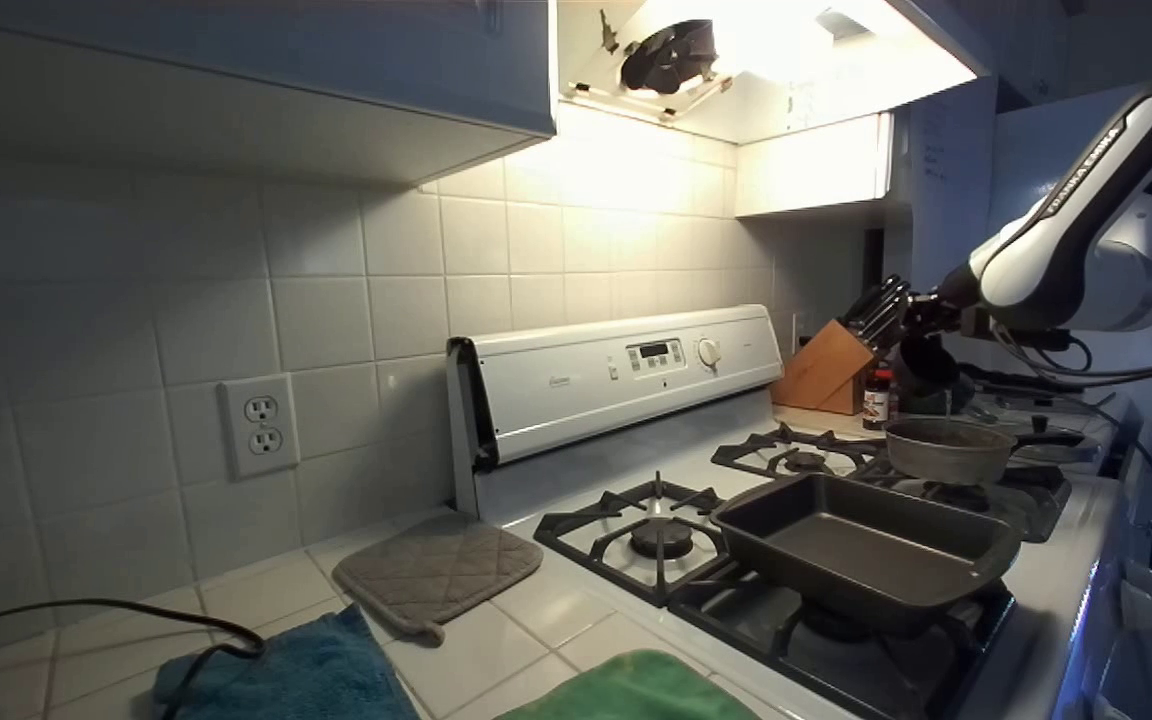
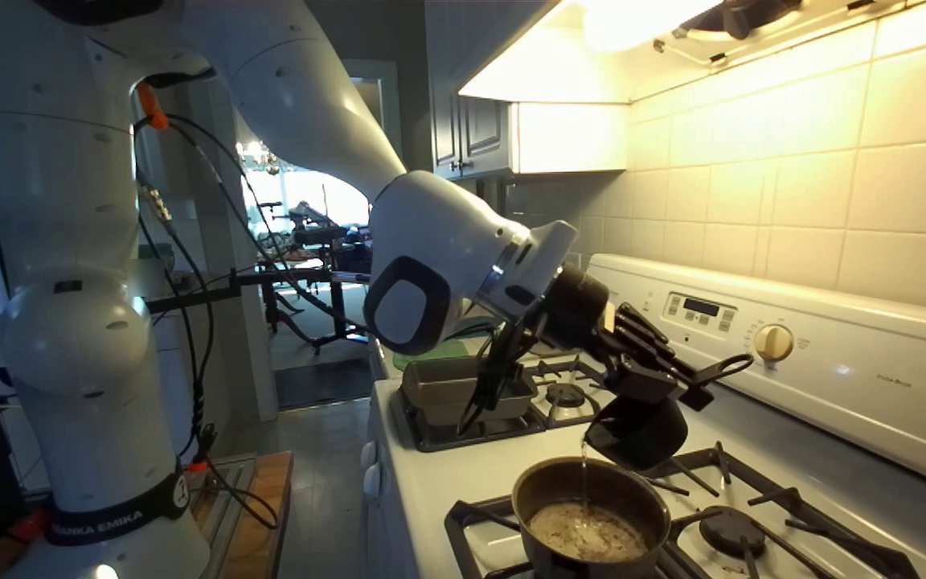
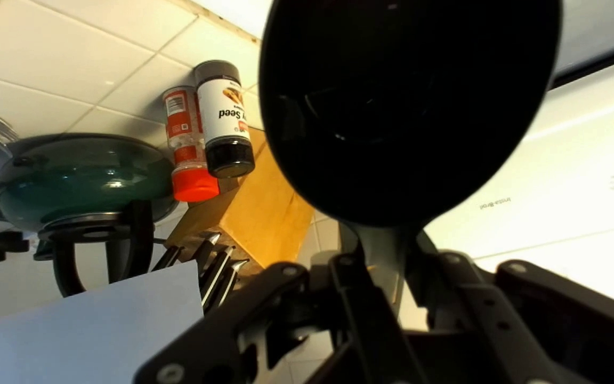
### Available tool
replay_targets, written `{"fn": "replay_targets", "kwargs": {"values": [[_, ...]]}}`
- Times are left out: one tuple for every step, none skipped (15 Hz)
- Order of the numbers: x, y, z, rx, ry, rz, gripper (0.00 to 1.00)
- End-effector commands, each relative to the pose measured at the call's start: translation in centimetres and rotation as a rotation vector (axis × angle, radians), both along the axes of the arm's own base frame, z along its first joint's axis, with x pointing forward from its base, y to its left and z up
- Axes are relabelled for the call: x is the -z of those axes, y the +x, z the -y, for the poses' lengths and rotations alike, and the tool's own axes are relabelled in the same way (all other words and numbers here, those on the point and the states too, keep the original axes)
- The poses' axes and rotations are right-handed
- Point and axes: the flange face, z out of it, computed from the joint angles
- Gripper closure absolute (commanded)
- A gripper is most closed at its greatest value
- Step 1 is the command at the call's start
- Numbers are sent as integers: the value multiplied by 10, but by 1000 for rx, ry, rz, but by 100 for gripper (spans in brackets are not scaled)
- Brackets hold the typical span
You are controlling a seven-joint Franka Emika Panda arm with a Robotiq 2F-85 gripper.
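Observation:
My gripper (image 2: 668, 378) is shut on the handle of a black cup (image 2: 640, 430). A black loop sticks out past the fingers. In the wrist view the gripper (image 3: 384, 266) pinches the handle, and the cup (image 3: 403, 117) fills the upper middle. The cup is tilted, and a thin stream of clear liquid falls from it into a small pot (image 2: 547, 482) below. Shallow liquid ripples in the pot. The pot (image 1: 946, 455) stands on a stove burner, its dark handle (image 1: 1051, 438) pointing outward. The cup also shows above the pot in an exterior view (image 1: 926, 365).
A dark baking pan (image 1: 866, 550) sits on another burner. A wooden knife block (image 3: 269, 208) stands close behind the gripper, beside two spice jars (image 3: 224, 117) and a green lidded pot (image 3: 83, 170). The stove's back panel (image 2: 825, 338) and the lit hood (image 2: 543, 72) bound the space.

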Motion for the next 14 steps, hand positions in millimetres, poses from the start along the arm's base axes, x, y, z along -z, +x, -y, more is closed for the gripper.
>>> {"fn": "replay_targets", "kwargs": {"values": [[-3, -10, -6, 10, -36, 8, 94], [-3, -10, -7, 14, -43, 9, 94], [-4, -10, -8, 16, -51, 11, 94], [-5, -10, -9, 18, -57, 12, 94], [-6, -10, -11, 19, -67, 17, 94], [-7, -11, -13, 20, -77, 20, 94], [-7, -11, -15, 21, -84, 22, 94], [-8, -11, -17, 22, -90, 22, 94], [-8, -11, -18, 23, -97, 22, 94], [-9, -11, -19, 23, -106, 24, 94], [-9, -12, -20, 21, -114, 17, 94], [-9, -12, -22, 21, -121, 15, 94], [-9, -12, -23, 20, -131, 13, 94], [-10, -12, -24, 20, -141, 14, 94]]}}
